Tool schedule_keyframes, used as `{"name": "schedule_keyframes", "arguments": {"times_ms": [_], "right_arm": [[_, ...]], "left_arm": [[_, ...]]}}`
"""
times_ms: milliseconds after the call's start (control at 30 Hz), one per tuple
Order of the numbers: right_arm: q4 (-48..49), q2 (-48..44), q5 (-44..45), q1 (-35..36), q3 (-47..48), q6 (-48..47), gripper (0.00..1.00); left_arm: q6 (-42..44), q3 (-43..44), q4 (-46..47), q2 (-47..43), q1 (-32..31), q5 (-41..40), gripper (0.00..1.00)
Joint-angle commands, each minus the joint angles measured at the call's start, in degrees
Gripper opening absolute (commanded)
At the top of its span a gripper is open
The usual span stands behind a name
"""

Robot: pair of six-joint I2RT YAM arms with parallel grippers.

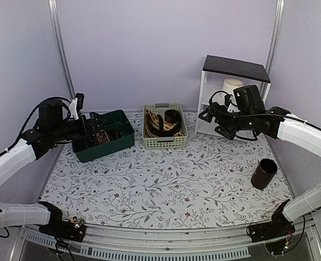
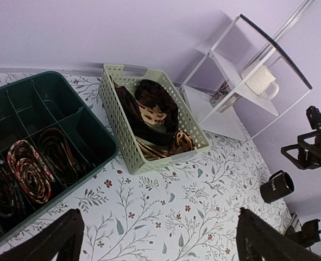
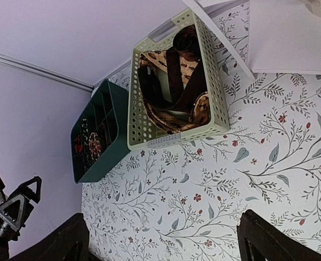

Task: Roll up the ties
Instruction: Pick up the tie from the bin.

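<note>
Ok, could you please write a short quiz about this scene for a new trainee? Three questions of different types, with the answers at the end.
1. True or false: the loose ties lie in the pale basket.
2. Where are the rolled ties?
A. in the green divided bin
B. on the white shelf
C. in the black cup
3. Fill in the missing word: the left hand and the right hand hold nothing, and the fingers of each are ____.

Key: 1 true; 2 A; 3 open.
</note>
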Motion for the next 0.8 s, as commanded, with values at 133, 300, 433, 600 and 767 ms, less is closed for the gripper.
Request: {"name": "schedule_keyframes", "arguments": {"times_ms": [133,300,433,600,767], "right_arm": [[0.4,1.2,-0.1,0.4,-0.5,-0.7,0.96],[2.4,-1.5,0.5,0.4,-3.0,-2.2,0.96],[2.9,-3.4,0.9,0.4,-4.2,-3.8,0.95],[0.0,-4.0,4.2,0.4,-4.0,-5.1,0.95],[0.1,-5.2,3.3,0.4,-4.3,-6.6,0.95]], "left_arm": [[1.1,2.1,-0.9,3.0,0.4,2.1,0.96],[1.2,7.9,-2.2,10.1,-3.4,2.8,0.74],[0.2,15.0,-3.4,17.3,-9.1,-6.9,0.65],[-1.2,27.9,-8.1,31.3,-13.4,-12.3,0.5],[-3.7,40.6,-10.3,45.9,-16.2,-14.3,0.44]]}}
